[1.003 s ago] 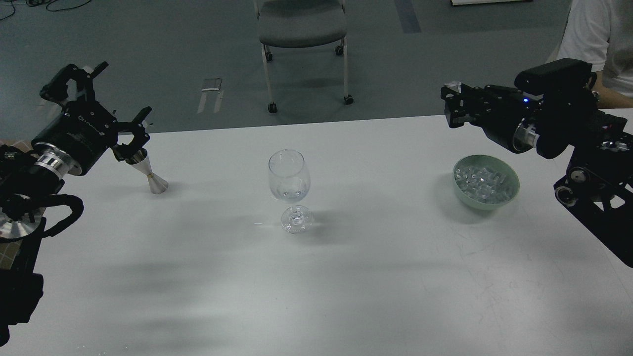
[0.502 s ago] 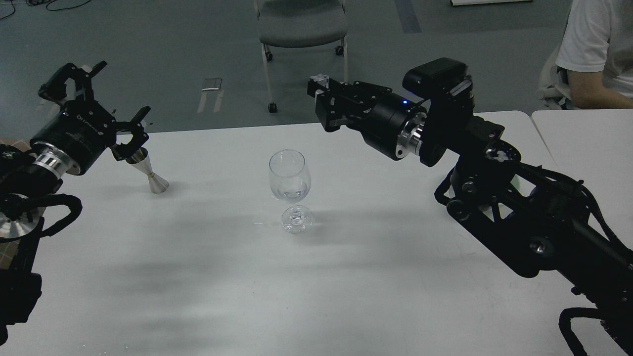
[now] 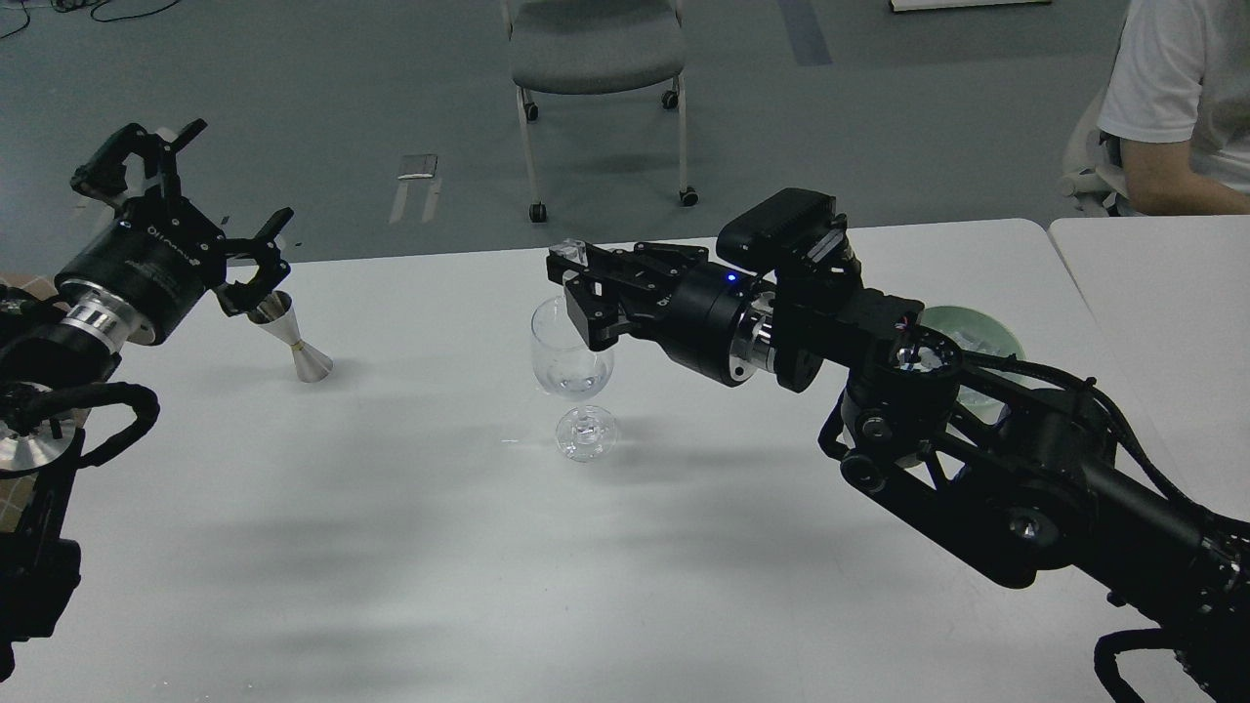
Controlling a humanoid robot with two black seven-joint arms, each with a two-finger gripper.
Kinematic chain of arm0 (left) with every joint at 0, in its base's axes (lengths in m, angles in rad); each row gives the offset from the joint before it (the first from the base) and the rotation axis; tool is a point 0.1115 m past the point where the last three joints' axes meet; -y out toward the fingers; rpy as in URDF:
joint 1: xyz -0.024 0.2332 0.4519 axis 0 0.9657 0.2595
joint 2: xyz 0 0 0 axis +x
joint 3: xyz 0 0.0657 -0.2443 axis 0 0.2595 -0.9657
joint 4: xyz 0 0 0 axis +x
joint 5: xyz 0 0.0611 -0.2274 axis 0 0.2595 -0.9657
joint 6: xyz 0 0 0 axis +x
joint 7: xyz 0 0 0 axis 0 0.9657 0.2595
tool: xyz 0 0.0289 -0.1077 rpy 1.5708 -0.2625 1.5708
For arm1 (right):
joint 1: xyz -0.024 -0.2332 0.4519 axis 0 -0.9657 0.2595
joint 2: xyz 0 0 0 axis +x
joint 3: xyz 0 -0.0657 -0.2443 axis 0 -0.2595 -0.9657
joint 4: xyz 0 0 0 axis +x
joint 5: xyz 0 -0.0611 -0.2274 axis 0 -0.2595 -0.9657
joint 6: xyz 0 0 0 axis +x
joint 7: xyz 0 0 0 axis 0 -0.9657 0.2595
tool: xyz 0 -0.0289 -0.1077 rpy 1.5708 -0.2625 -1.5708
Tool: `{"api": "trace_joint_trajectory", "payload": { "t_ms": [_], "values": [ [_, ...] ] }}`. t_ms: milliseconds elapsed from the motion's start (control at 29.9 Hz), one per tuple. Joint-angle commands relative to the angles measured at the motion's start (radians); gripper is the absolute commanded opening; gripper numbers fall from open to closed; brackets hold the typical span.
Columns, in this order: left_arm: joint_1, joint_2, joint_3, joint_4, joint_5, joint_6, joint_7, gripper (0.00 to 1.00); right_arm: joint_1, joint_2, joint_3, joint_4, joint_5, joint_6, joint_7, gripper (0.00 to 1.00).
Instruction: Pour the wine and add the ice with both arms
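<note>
A clear stemmed wine glass (image 3: 571, 348) stands upright mid-table, empty. My right gripper (image 3: 574, 275) is just above and beside the glass's right rim, shut on one piece of ice (image 3: 567, 253) held at its tip. A pale green bowl (image 3: 969, 319) that holds the ice is mostly hidden behind my right arm. My left gripper (image 3: 244, 169) is open and empty at the far left, just above a small steel jigger (image 3: 293, 338) that stands on the table.
A grey wheeled chair (image 3: 594, 49) stands on the floor beyond the table's far edge. A person in a white shirt (image 3: 1177, 98) sits at the far right. A second white table (image 3: 1162, 293) adjoins on the right. My right arm spans the table's right half.
My right arm has swung left from above the ice bowl to the wine glass's rim, carrying the ice piece. My left gripper has hardly moved.
</note>
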Motion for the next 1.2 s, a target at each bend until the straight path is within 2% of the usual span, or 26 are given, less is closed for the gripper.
{"api": "trace_joint_trajectory", "payload": {
  "t_ms": [0,602,736,1003,1070,1104,1170],
  "values": [
    [-0.001,-0.001,-0.002,0.0,0.0,0.0,0.0,0.98,0.001,0.009,-0.002,-0.009,-0.003,0.0,-0.002,0.2],
    [-0.001,-0.004,-0.002,0.008,0.0,0.0,0.0,0.98,0.012,0.043,-0.029,-0.077,-0.008,0.003,-0.002,0.22],
    [-0.001,-0.007,-0.002,0.009,0.0,-0.002,0.0,0.98,0.014,0.048,-0.026,-0.086,-0.009,0.0,-0.003,0.33],
    [-0.001,-0.007,0.0,0.009,0.0,-0.002,0.0,0.98,0.018,0.049,-0.023,-0.091,-0.008,-0.005,-0.003,0.47],
    [-0.001,-0.006,-0.002,0.009,0.0,-0.002,0.0,0.98,0.024,0.051,-0.023,-0.091,-0.008,-0.005,-0.003,0.53],
    [-0.001,-0.006,-0.002,0.009,0.0,-0.002,0.0,0.98,0.027,0.051,-0.023,-0.091,-0.008,-0.006,-0.003,0.59],
    [-0.001,-0.004,-0.002,0.008,0.0,-0.002,0.0,0.98,0.029,0.057,-0.022,-0.092,-0.008,-0.006,-0.003,0.78]
  ]
}}
